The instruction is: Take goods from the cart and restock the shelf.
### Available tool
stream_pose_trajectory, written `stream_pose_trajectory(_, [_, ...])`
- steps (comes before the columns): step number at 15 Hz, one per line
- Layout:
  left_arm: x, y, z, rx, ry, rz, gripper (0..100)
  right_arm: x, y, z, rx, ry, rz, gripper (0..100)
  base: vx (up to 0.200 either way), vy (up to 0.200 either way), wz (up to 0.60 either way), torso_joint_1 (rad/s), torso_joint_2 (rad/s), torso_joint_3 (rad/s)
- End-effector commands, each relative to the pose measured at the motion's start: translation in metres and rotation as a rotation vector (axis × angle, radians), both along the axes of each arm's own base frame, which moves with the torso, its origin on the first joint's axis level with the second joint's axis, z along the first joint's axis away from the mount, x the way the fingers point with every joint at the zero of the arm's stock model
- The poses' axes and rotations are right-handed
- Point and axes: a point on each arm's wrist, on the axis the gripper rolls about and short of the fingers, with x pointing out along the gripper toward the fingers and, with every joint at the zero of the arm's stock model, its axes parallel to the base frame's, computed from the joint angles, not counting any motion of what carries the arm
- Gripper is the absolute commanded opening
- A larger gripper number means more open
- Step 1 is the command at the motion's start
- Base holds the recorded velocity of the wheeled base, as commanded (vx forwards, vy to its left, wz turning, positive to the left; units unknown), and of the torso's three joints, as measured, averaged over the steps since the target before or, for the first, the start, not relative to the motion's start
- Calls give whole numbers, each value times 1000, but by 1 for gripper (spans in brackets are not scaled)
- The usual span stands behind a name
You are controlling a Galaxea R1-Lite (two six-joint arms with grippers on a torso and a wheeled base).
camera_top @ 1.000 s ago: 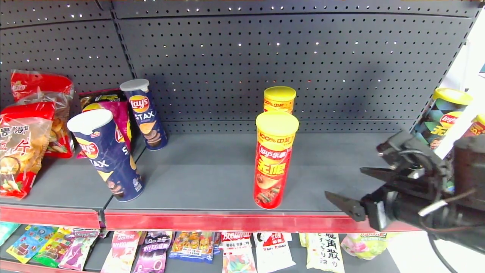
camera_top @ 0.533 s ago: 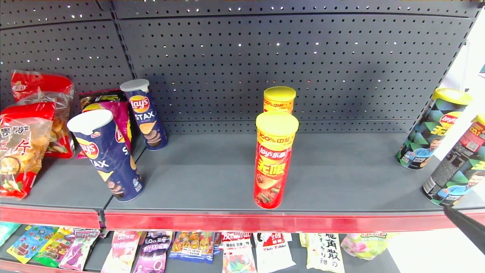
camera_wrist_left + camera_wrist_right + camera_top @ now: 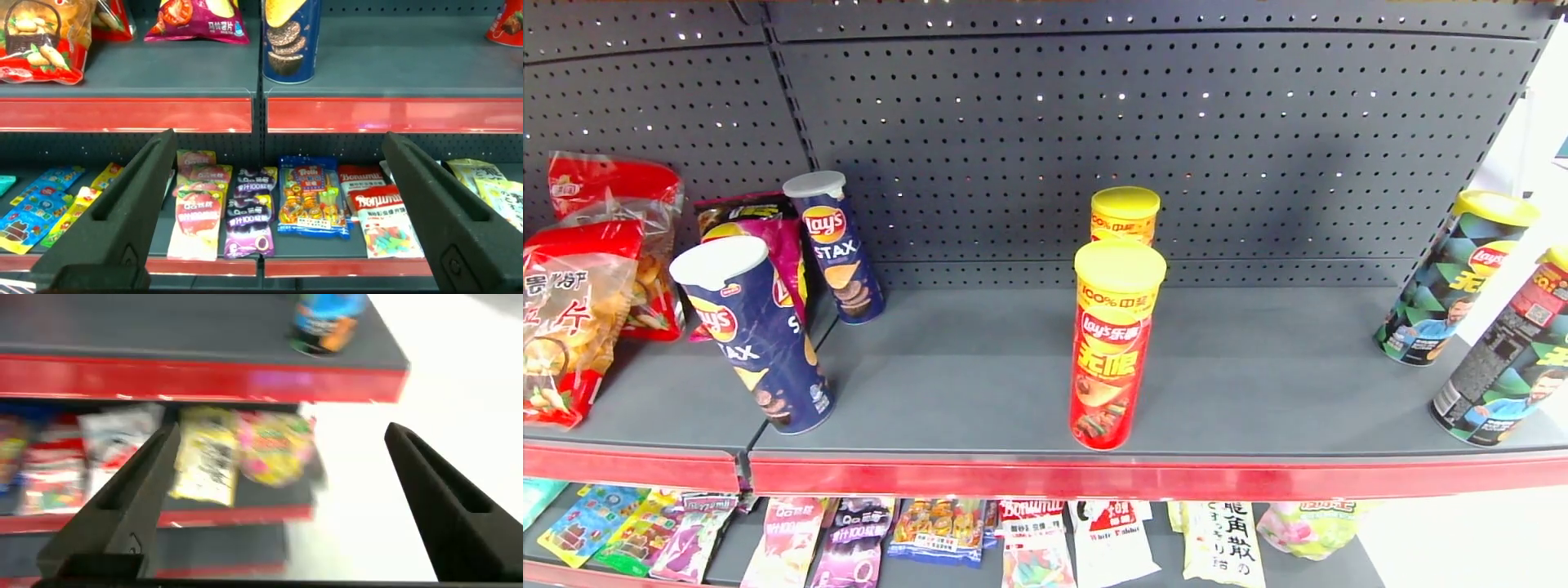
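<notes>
The grey shelf (image 3: pixel 980 367) with a red front strip carries chip cans in the head view. Two blue cans (image 3: pixel 756 335) (image 3: pixel 835 245) stand at the left. In the middle a red can with a yellow lid (image 3: pixel 1115 351) stands in front of a second one (image 3: pixel 1125 214). Two teal cans (image 3: pixel 1454 278) (image 3: pixel 1503 359) stand at the right end. My left gripper (image 3: pixel 278 137) is open and holds nothing, level with the lower shelf of snack bags (image 3: pixel 245 216). My right gripper (image 3: pixel 282 429) is open and holds nothing, below the shelf's right end, where a teal can (image 3: pixel 327 322) stands.
Snack bags (image 3: pixel 580 278) fill the shelf's left part. A perforated back panel (image 3: pixel 1094 122) closes the shelf behind. Bare shelf floor lies between the blue cans and the red can, and between the red can and the teal cans. More packets (image 3: pixel 1029 539) hang on the tier below.
My open right gripper, in front of the shelf's right end a second ago, has drawn back down and right out of the head view, uncovering the front teal can.
</notes>
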Motion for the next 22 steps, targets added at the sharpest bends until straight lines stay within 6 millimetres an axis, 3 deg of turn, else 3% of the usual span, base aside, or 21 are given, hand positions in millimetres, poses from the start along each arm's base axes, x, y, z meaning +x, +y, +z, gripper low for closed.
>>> stream_pose_trajectory(1, [0, 0, 0, -1, 0, 0, 100, -2, -1, -12, 28, -31, 124, 100, 0, 0, 0, 0, 0, 0])
stream_pose_trajectory(5, [0, 0, 0, -1, 0, 0, 100, -5, -2, -14, 111, -66, 145, 100, 0, 0, 0, 0, 0, 0])
stream_pose_trajectory(8, [0, 0, 0, -1, 0, 0, 100, -10, -4, -16, 143, -135, -17, 100, 0, 0, 0, 0, 0, 0])
stream_pose_trajectory(12, [0, 0, 0, -1, 0, 0, 100, -8, -4, -16, 41, -181, -12, 100, 0, 0, 0, 0, 0, 0])
stream_pose_trajectory(16, [0, 0, 0, -1, 0, 0, 100, -6, -2, -23, 84, -146, 105, 100, 0, 0, 0, 0, 0, 0])
stream_pose_trajectory(22, [0, 0, 0, -1, 0, 0, 100, -6, -2, -23, 116, -146, 83, 100, 0, 0, 0, 0, 0, 0])
